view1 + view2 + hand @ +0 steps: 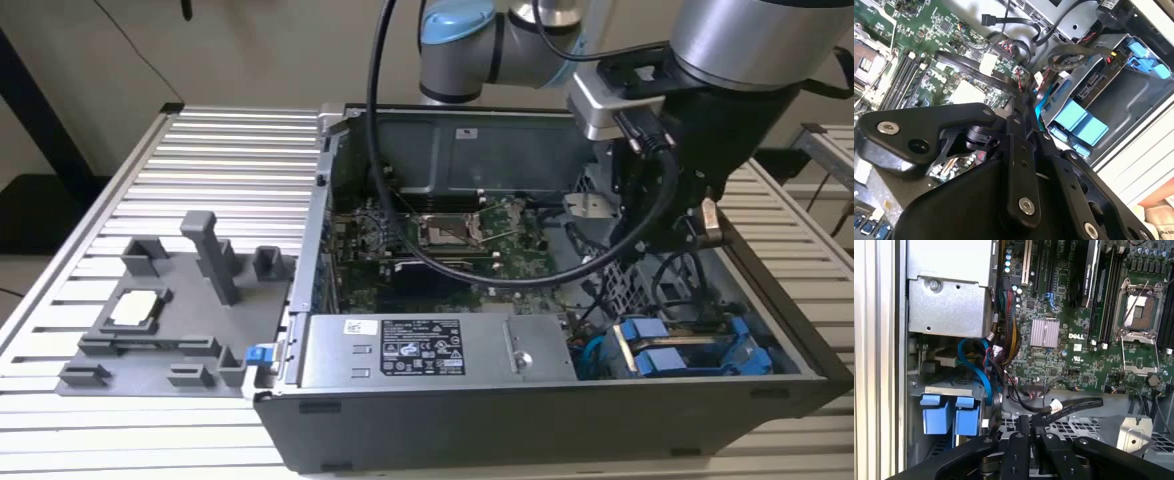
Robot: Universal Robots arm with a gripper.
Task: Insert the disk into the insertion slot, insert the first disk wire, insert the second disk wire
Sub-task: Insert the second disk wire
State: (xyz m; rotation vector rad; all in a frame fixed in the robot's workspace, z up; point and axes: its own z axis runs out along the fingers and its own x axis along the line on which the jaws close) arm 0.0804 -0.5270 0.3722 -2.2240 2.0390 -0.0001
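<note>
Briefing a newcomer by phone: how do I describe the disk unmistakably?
Inside the open computer case, find the near corner on the exterior view's right, beside the stickered grey metal box. The disk sits there; its bright blue carrier stands out from grey metal and green board.

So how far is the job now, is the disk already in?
The blue-framed disk looks seated in the insertion slot. The tool hangs near it, and a black cable ends at its tip; whether it is gripped is unclear. Neither disk wire can be confirmed plugged in, so those seem left.
</note>
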